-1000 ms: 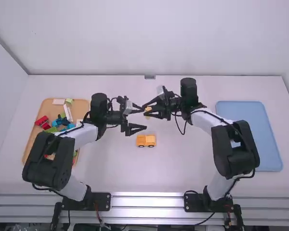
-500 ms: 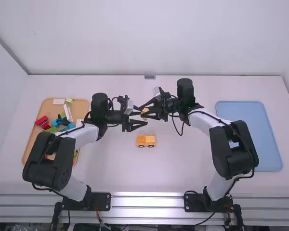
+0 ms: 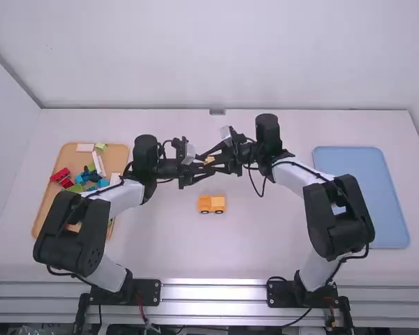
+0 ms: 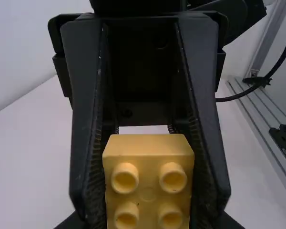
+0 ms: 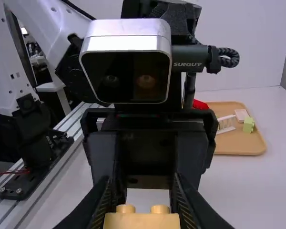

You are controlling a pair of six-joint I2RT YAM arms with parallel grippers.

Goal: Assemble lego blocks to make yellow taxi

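Observation:
In the high view a small yellow block (image 3: 209, 160) is held above the middle of the table between my left gripper (image 3: 203, 168) and my right gripper (image 3: 211, 163). The same yellow block (image 4: 148, 191) turns its studded face to the left wrist view. There my left gripper (image 4: 148, 222) is closed around it from both sides. From the right wrist view, the block (image 5: 141, 221) sits squeezed between the pads of my right gripper (image 5: 141, 210). A yellow-orange car body (image 3: 211, 204) with dark wheels rests on the table in front of the grippers.
An orange tray (image 3: 46, 199) at the left holds red, blue, green and white pieces, partly under the left arm. A blue tray (image 3: 384, 195) lies at the right, beside the right arm. Both wrists are very close together.
The right gripper has come left with the block toward the left gripper. The left gripper's fingers, wide apart before, have closed in on the block. The car body has stayed in place.

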